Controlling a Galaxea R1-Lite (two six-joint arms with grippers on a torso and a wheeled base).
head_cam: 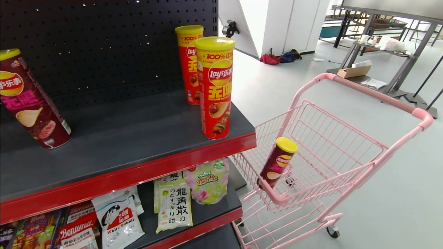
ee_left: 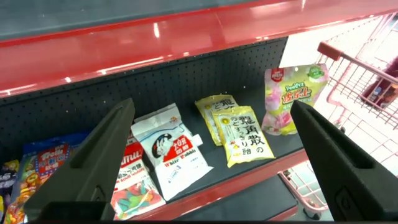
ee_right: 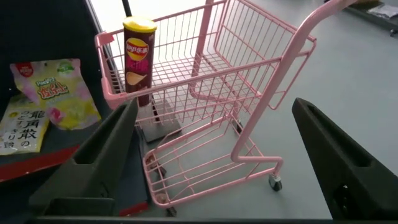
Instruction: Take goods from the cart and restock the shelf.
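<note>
Right wrist view: right gripper [ee_right: 211, 109] spread wide, empty; left gripper [ee_left: 211, 107] likewise. Maroon chip can [ee_right: 138, 56] stands, maybe leaning, in cart [head_cam: 373, 94] corner beside shelf [head_cam: 138, 138]; grasp mid-body, lift straight above rim.

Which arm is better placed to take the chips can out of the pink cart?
Probably right. The open right gripper faces the cart, with the chips can ahead of it; the left gripper faces snack bags on the lower shelf.
</note>
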